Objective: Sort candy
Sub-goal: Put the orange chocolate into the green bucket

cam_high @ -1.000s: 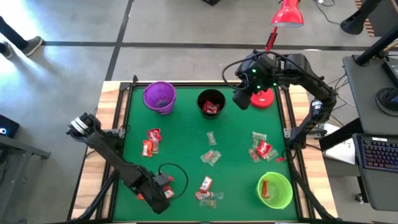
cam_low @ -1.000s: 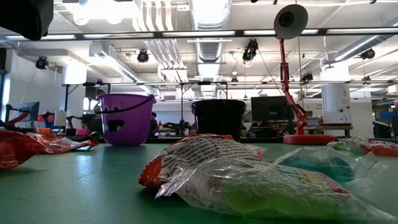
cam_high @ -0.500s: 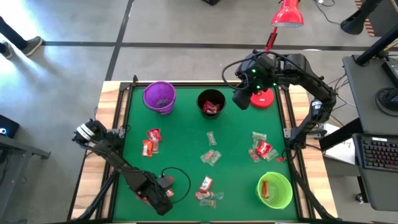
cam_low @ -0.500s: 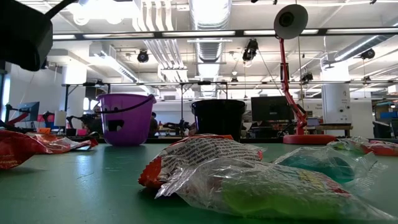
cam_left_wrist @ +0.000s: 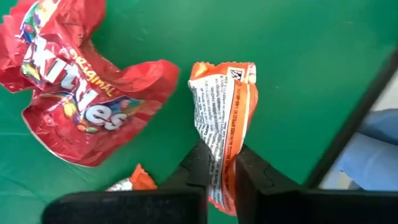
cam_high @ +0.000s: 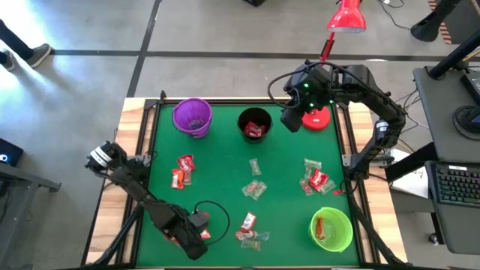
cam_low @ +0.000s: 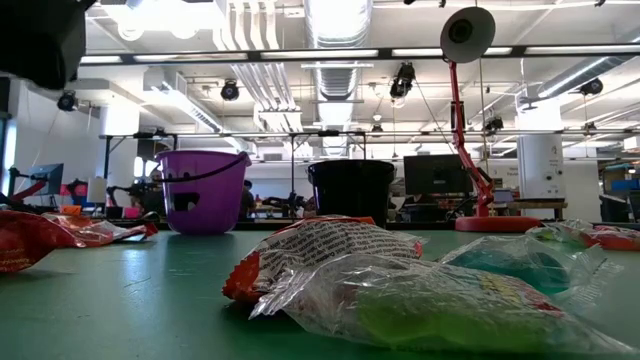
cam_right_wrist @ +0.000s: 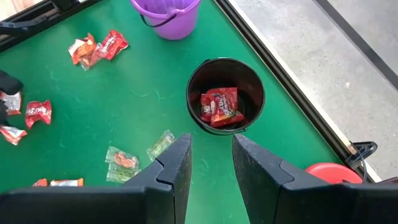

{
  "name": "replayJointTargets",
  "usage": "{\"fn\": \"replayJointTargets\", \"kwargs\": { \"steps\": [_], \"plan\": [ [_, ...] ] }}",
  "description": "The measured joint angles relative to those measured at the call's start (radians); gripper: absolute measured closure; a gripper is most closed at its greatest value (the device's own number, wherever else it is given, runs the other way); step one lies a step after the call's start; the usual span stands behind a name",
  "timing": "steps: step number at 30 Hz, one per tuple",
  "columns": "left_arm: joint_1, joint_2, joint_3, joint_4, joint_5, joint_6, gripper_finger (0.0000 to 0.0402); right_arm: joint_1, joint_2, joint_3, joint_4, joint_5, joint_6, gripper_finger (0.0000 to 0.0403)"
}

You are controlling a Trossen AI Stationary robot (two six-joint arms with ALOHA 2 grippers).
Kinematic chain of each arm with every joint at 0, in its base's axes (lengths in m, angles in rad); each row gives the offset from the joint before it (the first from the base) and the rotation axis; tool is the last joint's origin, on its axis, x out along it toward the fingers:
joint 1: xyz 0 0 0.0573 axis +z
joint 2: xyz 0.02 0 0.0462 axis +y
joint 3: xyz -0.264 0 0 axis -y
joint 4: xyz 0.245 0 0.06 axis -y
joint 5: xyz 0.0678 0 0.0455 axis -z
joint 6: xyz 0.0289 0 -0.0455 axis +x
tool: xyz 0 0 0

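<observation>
An orange candy (cam_left_wrist: 219,118) with a crinkled printed wrapper was seen pinched between the left gripper's (cam_left_wrist: 219,171) fingers (cam_left_wrist: 196,167) at the green table's (cam_high: 225,180) near-left corner, beside a red packet (cam_left_wrist: 81,93). The right wrist view revealed red packets inside the black cup (cam_right_wrist: 225,94), above which the right gripper (cam_right_wrist: 211,163) was held with fingers parted.

Green worktop (cam_high: 225,187); beside the black cup (cam_high: 254,124), a purple cup (cam_high: 193,117); red Skittles packet (cam_left_wrist: 74,106), orange-and-white wrapper (cam_left_wrist: 222,118).
</observation>
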Motion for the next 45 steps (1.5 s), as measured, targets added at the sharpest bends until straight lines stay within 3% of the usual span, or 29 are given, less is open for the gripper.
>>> {"fn": "replayJointTargets", "kwargs": {
  "steps": [6,13,18,27,45],
  "plan": [
    [0.0,-0.071,0.017,-0.017,-0.01,0.004,0.0396,0.0,-0.009,-0.001,0.0,0.0,-0.01,0.0294],
    [0.032,-0.168,0.043,-0.147,-0.085,0.024,0.0397,0.0,-0.012,-0.001,0.0,0.0,-0.052,0.0294],
    [0.092,-0.247,0.048,-0.188,-0.155,0.117,0.0398,0.0,-0.012,-0.001,0.0,-0.001,-0.096,0.0294],
    [0.294,-0.385,0.048,-0.189,-0.239,0.414,0.0398,0.0,-0.012,-0.001,0.0,-0.001,-0.17,0.0294],
    [0.75,-0.589,0.047,-0.146,-0.225,1.054,0.0398,0.004,-0.012,-0.009,0.001,0.0,-0.085,0.0294]
  ]
}}
